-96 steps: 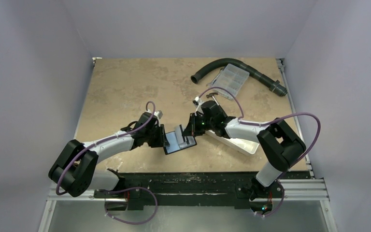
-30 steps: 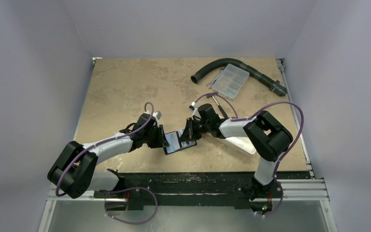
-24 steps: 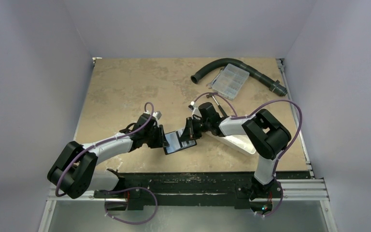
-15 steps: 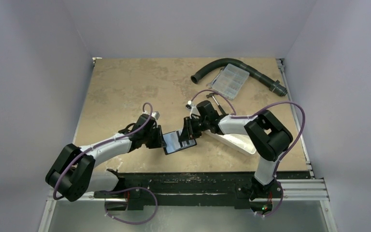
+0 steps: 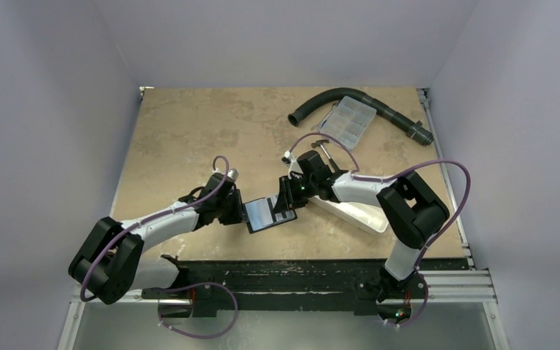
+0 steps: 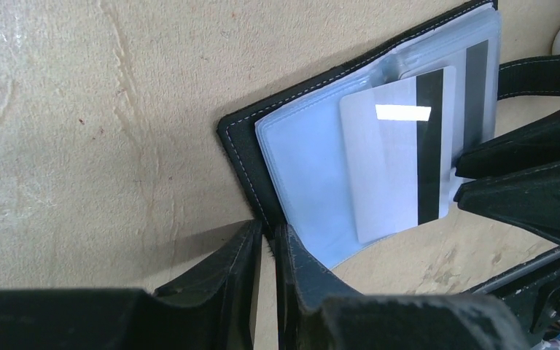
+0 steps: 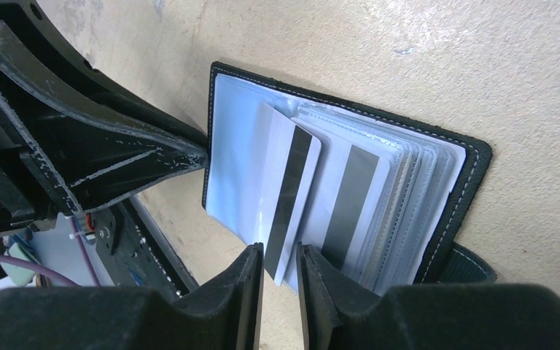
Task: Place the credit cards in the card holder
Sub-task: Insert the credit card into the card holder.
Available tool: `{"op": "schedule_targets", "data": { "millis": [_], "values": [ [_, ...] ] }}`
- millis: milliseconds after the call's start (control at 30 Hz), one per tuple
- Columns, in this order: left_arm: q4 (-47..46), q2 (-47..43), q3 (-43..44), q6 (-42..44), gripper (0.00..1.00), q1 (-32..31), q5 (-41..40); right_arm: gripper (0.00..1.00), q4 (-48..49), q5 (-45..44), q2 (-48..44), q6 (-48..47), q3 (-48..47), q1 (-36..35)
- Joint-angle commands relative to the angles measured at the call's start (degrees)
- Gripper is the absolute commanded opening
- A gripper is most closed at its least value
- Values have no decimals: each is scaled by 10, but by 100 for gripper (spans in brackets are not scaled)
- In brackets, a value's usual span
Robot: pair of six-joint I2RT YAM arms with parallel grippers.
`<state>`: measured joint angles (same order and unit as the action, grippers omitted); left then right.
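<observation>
**Two cards, one open holder, a gripper at each end**

There are two arms, two cards, one holder, one tray, one box and one hose.

The holder (image 6: 237, 146) lies open on the table (image 5: 189, 138), near the front edge and between the two grippers, with the white tray (image 5: 364, 216) just to its right. It is black with pale stitching round the rim. Its blue-grey inside faces up and carries a stack of clear sleeves.

A grey-striped card (image 7: 346, 204) sits inside one of those sleeves. A white, black-striped card (image 6: 390, 168) rests tilted against the sleeves. I cannot tell whether its far edge is in a pocket.

The left gripper (image 6: 267, 227) has its jaws nearly together, nipping the holder's near corner edge. The right gripper (image 7: 279, 251) has its jaws slightly apart, and the end of the black-striped card lies in the gap between them.

At the far right of the table, the clear compartment box (image 5: 343, 119) lies against the curved black hose (image 5: 313, 104). What the box or the tray contains is too small to make out.
</observation>
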<state>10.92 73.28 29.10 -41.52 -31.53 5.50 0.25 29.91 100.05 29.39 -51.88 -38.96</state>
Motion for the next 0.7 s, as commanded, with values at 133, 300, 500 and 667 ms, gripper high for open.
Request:
{"op": "schedule_targets", "data": {
  "millis": [133, 300, 500, 667],
  "values": [
    [-12, 0, -6, -7, 16, 1, 0, 21, -5, -7, 26, -12, -22, -10],
    [-16, 1, -11, -8, 15, 1, 3, 16, 7, -6, 43, -8, -43, -23],
    [-28, 11, -13, -9, 15, 1, 10, 15, 5, -6, 68, -5, -75, -48],
    [-34, 13, -16, -12, 15, 1, 14, 18, 12, 1, 92, 0, -96, -62]
  ]
}}
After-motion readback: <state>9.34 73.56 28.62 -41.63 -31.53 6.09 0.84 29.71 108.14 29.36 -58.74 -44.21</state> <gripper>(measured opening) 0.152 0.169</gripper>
